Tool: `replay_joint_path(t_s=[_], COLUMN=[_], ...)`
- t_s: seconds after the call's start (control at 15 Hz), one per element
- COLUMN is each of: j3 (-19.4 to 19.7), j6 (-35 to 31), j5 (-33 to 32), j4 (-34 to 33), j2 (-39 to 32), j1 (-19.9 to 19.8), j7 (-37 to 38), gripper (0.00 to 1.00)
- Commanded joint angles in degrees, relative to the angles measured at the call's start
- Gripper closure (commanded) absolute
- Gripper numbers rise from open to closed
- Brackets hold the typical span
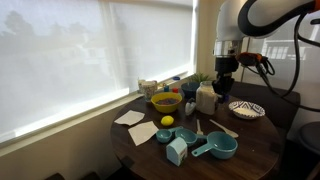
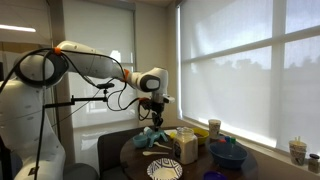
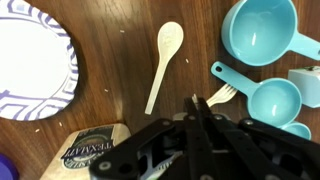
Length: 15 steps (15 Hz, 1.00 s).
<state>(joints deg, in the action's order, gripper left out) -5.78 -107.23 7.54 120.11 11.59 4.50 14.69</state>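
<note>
My gripper (image 3: pixel 193 105) hangs high over the round wooden table (image 3: pixel 110 60), fingers nearly closed, and something small is held between them. In both exterior views it (image 1: pixel 226 76) (image 2: pixel 155 113) hovers above the table's middle. Below it in the wrist view lie a white plastic spoon (image 3: pixel 165 60), a white plastic fork (image 3: pixel 222 95) and teal measuring cups (image 3: pixel 262 30). A patterned plate (image 3: pixel 30 60) is at the left. A labelled jar (image 3: pixel 95 150) sits beside the gripper body.
In an exterior view the table carries a yellow bowl (image 1: pixel 166 100), a lemon (image 1: pixel 167 121), napkins (image 1: pixel 143 133), a light blue box (image 1: pixel 177 151), the jar (image 1: pixel 206 97) and the plate (image 1: pixel 246 109). A window with blinds (image 1: pixel 70 50) runs along the table.
</note>
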Motion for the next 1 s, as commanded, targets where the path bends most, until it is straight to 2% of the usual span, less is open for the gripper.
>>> replay_joint_path(t_s=[0.0,0.8,0.93], j3=[-0.6,-2.1,-1.9], j6=[-2.2,-5.9,-8.3], j5=[2.0,0.8,2.6], j4=[6.7,15.5,16.3], j2=[1.9,2.0,1.9], j1=[0.3,0.1,0.3], j7=[1.9,7.5,7.3], gripper=[0.99,0.99,0.99])
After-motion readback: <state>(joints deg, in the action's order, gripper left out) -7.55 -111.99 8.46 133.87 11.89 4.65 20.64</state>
